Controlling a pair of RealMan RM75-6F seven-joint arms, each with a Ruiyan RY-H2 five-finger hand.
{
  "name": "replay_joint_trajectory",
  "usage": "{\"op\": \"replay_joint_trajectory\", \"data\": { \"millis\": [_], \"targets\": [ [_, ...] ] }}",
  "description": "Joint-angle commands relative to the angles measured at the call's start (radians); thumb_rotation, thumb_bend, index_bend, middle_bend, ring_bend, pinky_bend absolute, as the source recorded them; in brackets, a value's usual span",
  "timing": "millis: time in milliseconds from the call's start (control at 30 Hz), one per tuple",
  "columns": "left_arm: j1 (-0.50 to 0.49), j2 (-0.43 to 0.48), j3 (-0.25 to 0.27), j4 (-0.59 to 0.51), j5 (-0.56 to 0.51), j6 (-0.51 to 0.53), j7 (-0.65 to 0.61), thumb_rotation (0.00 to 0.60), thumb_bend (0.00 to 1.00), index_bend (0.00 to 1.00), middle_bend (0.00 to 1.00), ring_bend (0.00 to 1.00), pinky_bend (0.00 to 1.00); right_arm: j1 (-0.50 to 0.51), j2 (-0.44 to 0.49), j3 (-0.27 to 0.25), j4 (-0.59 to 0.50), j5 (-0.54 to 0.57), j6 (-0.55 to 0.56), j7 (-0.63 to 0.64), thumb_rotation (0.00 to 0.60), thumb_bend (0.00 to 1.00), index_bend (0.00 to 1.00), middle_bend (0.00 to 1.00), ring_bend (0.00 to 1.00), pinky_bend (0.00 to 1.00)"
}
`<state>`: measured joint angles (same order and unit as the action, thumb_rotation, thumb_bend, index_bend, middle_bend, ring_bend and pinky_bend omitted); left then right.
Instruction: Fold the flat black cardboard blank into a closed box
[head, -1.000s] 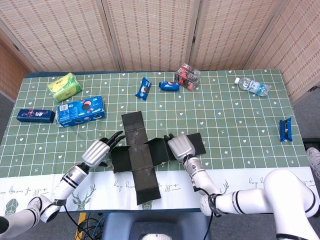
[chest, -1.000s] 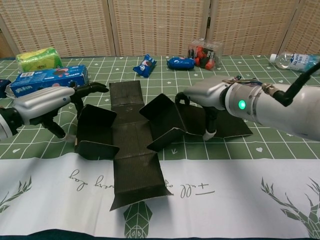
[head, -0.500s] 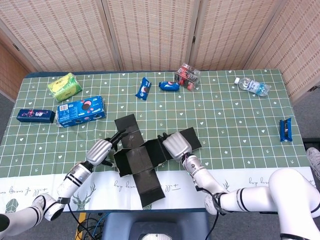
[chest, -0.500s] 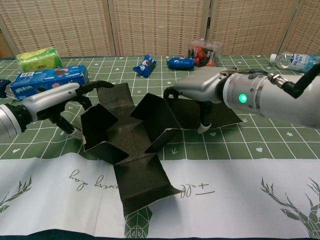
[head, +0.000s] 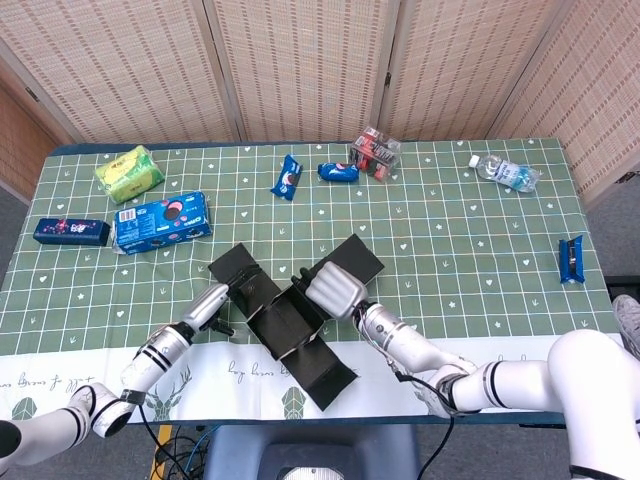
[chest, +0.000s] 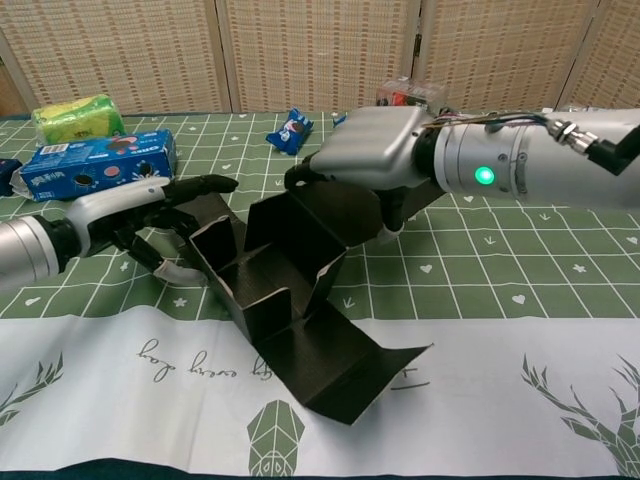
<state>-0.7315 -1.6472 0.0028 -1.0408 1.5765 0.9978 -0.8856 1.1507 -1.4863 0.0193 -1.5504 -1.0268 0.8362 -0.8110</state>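
The black cardboard blank (head: 292, 318) lies skewed near the table's front edge, its long strip running from far left to near right. Its two side panels stand raised around a trough in the middle (chest: 283, 268). My left hand (head: 216, 299) is at the left panel, fingers spread and touching its outer face (chest: 150, 212). My right hand (head: 335, 285) presses on the raised right panel from outside, with fingers curled over its top edge (chest: 372, 163). The near flap (chest: 345, 372) lies flat on the white runner.
A blue cookie box (head: 161, 221), a green pack (head: 129, 172) and a dark blue bar (head: 70, 231) sit at the left. Two blue snack packs (head: 287, 176), a clear box (head: 375, 150) and a water bottle (head: 504, 172) line the back. Another blue bar (head: 571, 259) lies far right.
The blank has turned counterclockwise as seen from above. Both hands have pushed inward, and the side panels have risen from slanted to nearly upright.
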Motion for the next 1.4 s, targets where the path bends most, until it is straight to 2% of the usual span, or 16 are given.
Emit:
{"op": "replay_joint_trajectory", "data": {
  "millis": [33, 300, 633, 1400],
  "targets": [
    [-0.009, 0.004, 0.014, -0.005, 0.012, -0.013, -0.066, 0.6, 0.17, 0.0, 0.0, 0.47, 0.41, 0.008, 0.008, -0.001, 0.028, -0.082, -0.027, 0.056, 0.6, 0.43, 0.3, 0.35, 0.63, 0.69],
    [-0.021, 0.013, 0.037, -0.026, 0.028, -0.028, -0.184, 0.6, 0.17, 0.0, 0.0, 0.47, 0.43, 0.005, 0.003, -0.006, 0.083, -0.242, -0.029, 0.142, 0.6, 0.43, 0.3, 0.35, 0.64, 0.69],
    [-0.038, 0.014, 0.068, -0.035, 0.056, -0.037, -0.294, 0.6, 0.17, 0.0, 0.0, 0.47, 0.45, 0.001, -0.011, -0.006, 0.134, -0.377, -0.024, 0.224, 0.6, 0.43, 0.3, 0.36, 0.64, 0.69],
    [-0.064, -0.007, 0.079, -0.02, 0.054, -0.047, -0.45, 0.6, 0.17, 0.0, 0.0, 0.47, 0.45, -0.002, -0.035, 0.019, 0.189, -0.478, -0.044, 0.25, 0.6, 0.42, 0.31, 0.36, 0.64, 0.69]
  ]
}}
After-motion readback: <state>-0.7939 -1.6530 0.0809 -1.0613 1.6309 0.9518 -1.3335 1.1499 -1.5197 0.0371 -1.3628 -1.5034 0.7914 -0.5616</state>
